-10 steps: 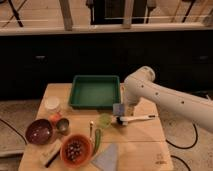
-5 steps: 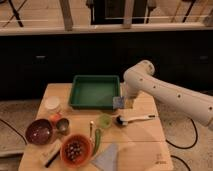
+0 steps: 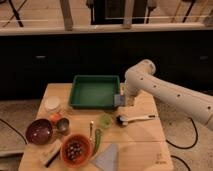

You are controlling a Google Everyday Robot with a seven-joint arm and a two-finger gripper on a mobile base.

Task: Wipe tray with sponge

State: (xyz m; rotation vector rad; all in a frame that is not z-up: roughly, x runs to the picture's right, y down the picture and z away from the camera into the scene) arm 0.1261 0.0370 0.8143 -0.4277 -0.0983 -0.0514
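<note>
The green tray [image 3: 95, 92] sits at the back middle of the wooden table. My gripper [image 3: 123, 101] hangs from the white arm at the tray's right front corner, just outside its rim. It is shut on the small blue-grey sponge [image 3: 118, 100], which is held well above the table and level with the tray's right wall. The inside of the tray holds nothing.
A white-handled brush [image 3: 136, 119] lies just in front of the gripper. A white cup [image 3: 52, 104], maroon bowl [image 3: 40, 131], metal cup [image 3: 63, 125], orange bowl [image 3: 75, 149], tan block [image 3: 50, 153], green vegetable [image 3: 97, 141] and grey-blue cloth [image 3: 106, 157] fill the front left.
The arm has swung left and back, carrying the sponge from over the table near the brush up to the tray's right front corner.
</note>
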